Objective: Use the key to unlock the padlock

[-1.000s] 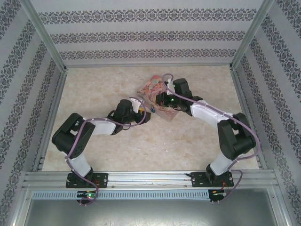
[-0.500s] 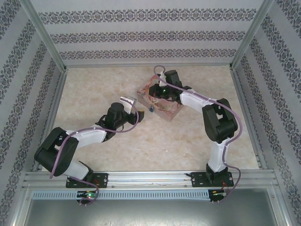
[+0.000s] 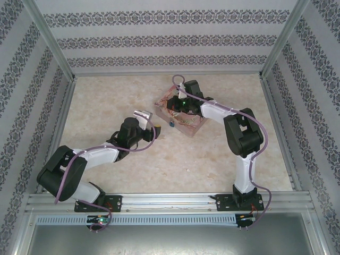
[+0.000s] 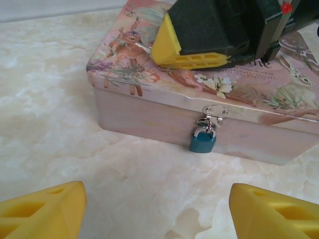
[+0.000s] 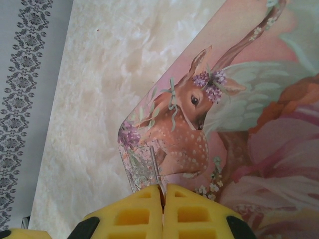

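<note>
The tiny blue padlock [image 4: 203, 141] with its silver shackle hangs from the latch on the front wall of the pink tin [image 4: 144, 112], and it also shows in the top view as the padlock [image 3: 171, 125]. My left gripper [image 4: 157, 216] is open and low over the table, a short way in front of the padlock, with one yellow finger at each bottom corner. My right gripper [image 5: 163, 191] is shut on the key [image 5: 154, 167], whose thin grey blade sticks out over the tin's lid [image 5: 239, 124] near its corner. From the left wrist view the right gripper's fingers [image 4: 194, 47] hover just above the lid.
The tin [image 3: 187, 126] lies mid-table, slightly toward the back. Patterned walls and metal frame posts [image 3: 53, 50] enclose the marble-look table [image 3: 223, 154] on three sides. Both arms reach inward toward the tin, the left arm [image 3: 95, 154] low and the right arm [image 3: 239, 133] arched.
The left gripper has drawn back from the padlock toward the near left. The right gripper has shifted to the far-left part of the tin's lid; little moved in the last half second.
</note>
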`<control>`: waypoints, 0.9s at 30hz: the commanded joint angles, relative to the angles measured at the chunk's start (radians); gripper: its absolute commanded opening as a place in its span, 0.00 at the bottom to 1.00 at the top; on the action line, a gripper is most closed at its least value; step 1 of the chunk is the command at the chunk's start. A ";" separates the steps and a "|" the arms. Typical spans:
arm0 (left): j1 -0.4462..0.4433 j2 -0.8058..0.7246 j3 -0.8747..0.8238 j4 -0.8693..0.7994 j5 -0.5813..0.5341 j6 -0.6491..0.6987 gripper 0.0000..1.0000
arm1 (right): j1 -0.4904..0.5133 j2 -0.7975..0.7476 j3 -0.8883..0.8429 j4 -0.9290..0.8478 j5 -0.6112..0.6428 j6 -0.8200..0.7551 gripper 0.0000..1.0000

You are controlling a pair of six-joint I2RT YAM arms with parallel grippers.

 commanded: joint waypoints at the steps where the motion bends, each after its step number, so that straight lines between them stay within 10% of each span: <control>1: 0.019 -0.053 -0.016 -0.019 -0.032 0.029 0.77 | 0.036 0.040 -0.056 -0.044 -0.031 -0.002 0.00; 27: 0.078 -0.222 -0.053 -0.089 -0.085 0.047 0.83 | 0.115 -0.021 -0.132 -0.036 -0.046 -0.026 0.00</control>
